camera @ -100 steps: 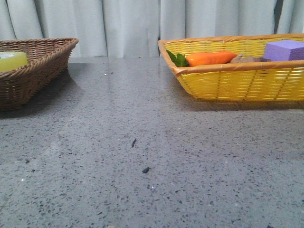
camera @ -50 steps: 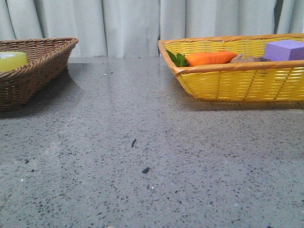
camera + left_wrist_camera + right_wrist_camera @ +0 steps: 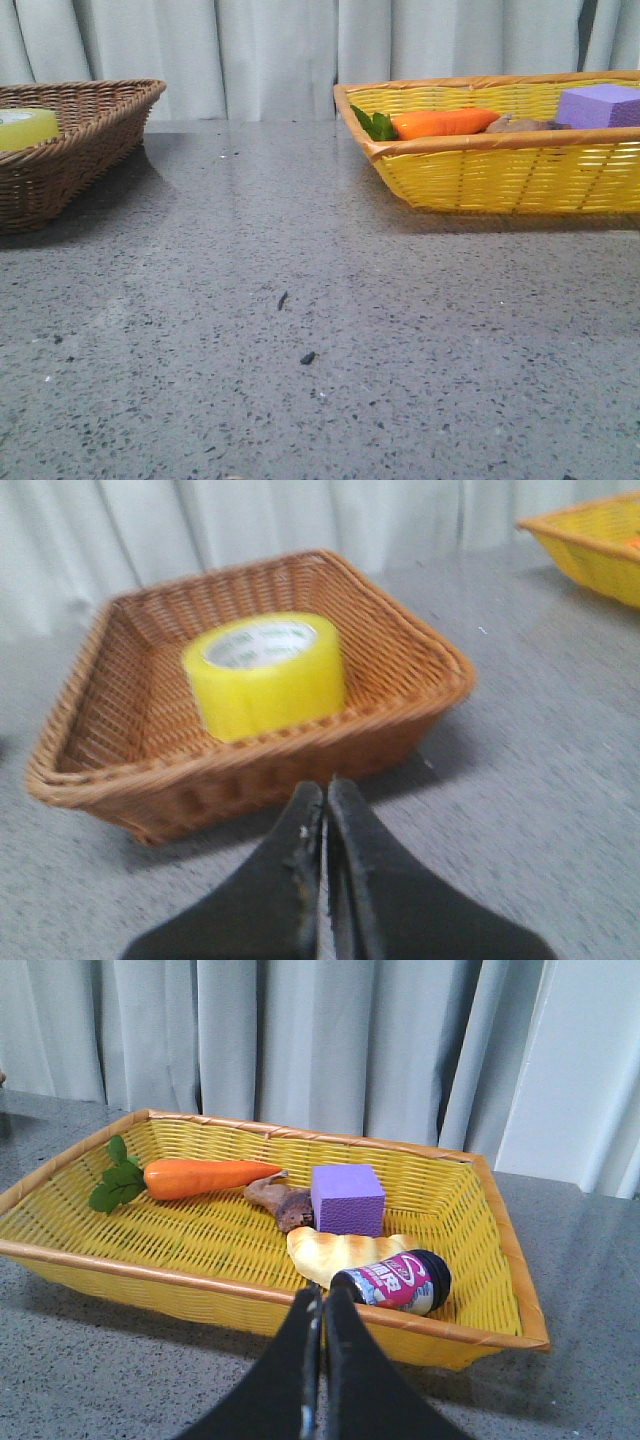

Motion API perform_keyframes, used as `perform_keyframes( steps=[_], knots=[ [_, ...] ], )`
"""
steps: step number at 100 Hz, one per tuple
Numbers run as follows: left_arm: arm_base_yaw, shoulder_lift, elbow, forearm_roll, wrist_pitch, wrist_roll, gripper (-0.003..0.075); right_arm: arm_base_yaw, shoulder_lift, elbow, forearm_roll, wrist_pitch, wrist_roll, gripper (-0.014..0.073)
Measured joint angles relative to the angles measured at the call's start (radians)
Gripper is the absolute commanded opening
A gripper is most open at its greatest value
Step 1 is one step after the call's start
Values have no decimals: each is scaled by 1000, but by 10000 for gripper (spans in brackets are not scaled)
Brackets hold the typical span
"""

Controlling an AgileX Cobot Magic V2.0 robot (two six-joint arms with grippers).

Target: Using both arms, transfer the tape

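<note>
Grey speckled table point(image 3: 300, 300), pale curtains point(image 3: 260, 50)

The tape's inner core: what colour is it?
White with small green lettering, inside the translucent yellow tape; clearest in the left wrist view.

Tape point(image 3: 266, 672) inner core: small green print, too blurred to read. Dark jar point(image 3: 393, 1282), just beyond the right gripper point(image 3: 317, 1305) tips: pink label with white script, possibly a brand logo, illegible.
</note>
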Motion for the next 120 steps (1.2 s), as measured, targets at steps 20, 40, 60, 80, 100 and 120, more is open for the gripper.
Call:
perform_keyframes(
  steps=[20,40,60,80,100,120],
  knots=[
    [77,-38,119,15,-246,-46,-20,0,0,0,0,0,0,-67],
    [96,-38,206,87,-275,-204,-20,0,0,0,-1,0,0,-67],
    [97,-38,206,108,-171,-234,-20,0,0,0,-1,2,0,-67],
    [97,-38,206,110,-51,-292,-20,0,0,0,-1,2,0,-67],
    [97,-38,206,110,-51,-306,-20,0,0,0,-1,2,0,-67],
    [97,-38,206,110,-51,-306,-20,0,0,0,-1,2,0,-67]
  ],
)
